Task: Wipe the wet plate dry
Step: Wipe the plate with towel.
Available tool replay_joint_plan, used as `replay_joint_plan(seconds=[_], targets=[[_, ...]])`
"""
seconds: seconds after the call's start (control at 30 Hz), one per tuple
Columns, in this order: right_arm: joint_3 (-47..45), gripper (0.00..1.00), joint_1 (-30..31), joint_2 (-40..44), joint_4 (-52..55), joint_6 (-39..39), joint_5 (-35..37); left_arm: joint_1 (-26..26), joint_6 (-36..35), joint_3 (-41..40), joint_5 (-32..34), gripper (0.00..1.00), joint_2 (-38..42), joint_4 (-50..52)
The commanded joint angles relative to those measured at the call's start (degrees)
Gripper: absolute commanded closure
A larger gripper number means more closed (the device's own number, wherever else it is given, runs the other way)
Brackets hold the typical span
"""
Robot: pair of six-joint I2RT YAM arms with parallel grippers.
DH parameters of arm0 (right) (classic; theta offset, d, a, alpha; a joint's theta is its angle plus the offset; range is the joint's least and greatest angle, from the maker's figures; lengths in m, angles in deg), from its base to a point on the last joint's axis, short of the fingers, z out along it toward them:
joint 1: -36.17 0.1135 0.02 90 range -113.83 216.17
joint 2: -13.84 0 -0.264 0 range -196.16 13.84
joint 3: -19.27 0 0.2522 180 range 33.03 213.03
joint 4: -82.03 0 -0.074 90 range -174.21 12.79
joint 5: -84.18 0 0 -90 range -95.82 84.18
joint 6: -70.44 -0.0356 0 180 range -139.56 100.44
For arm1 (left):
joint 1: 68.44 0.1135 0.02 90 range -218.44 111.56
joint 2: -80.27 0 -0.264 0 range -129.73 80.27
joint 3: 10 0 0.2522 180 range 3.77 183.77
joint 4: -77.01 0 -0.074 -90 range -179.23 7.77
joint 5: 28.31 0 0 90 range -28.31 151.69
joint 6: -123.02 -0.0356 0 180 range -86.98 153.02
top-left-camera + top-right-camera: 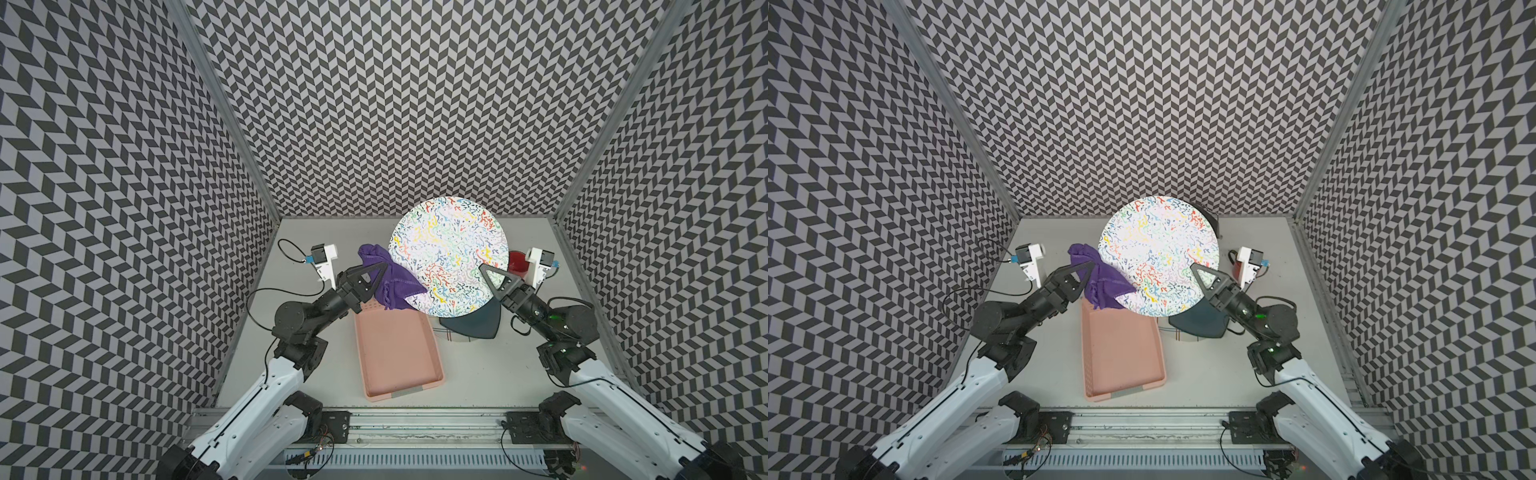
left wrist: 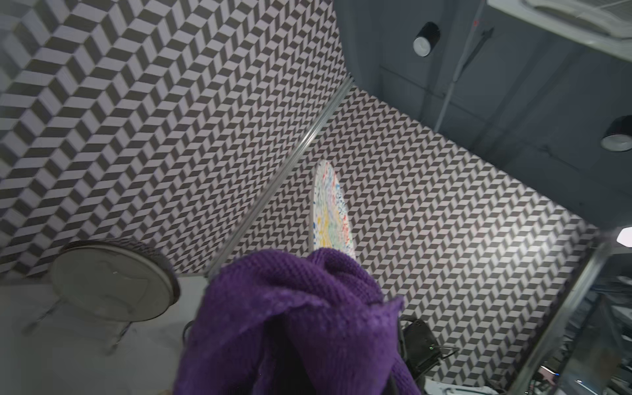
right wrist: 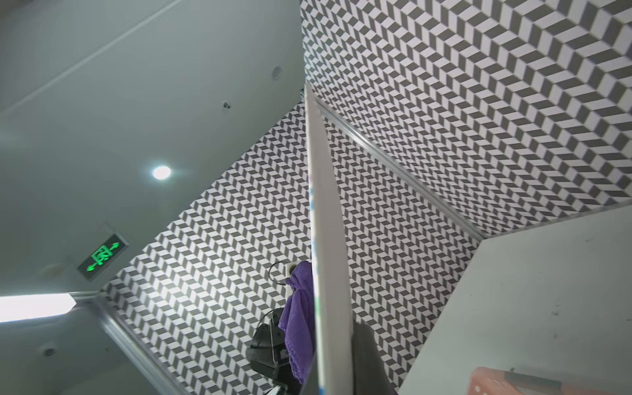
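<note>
Round white plate with multicolour squiggles (image 1: 449, 253) hung raised over the desk (image 1: 498, 374), right claw (image 1: 484, 269) pinching its rim. Left claw (image 1: 383, 266) clamped a purple knit cloth (image 1: 397, 284) against the plate's edge. Likely wiping step; next: sweep cloth across the face, light pressure.

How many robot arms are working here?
2. The left arm, near left, pinches a purple cloth; the right arm, near right, pinches the edge of the speckled plate. No others show.
</note>
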Motion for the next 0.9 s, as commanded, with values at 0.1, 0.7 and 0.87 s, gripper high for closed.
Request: replay_joint_plan(seconds=[0.1, 0.7, 0.87], targets=[[0.57, 1.00, 2.94, -5.64, -30.30, -12.95, -11.05, -0.76, 22.33, 0.43, -5.99, 1.00, -5.34, -25.74], [4.41, 1.00, -0.03, 1.71, -18.65, -7.80, -12.43, 4.47, 30.33, 1.21, -5.08, 1.00, -8.89, -36.82], [5.69, 1.00, 4.94, -2.19, -17.25, -4.15, -11.58, -6.01, 25.55, 7.17, -3.18, 1.00, -12.64, -34.16]])
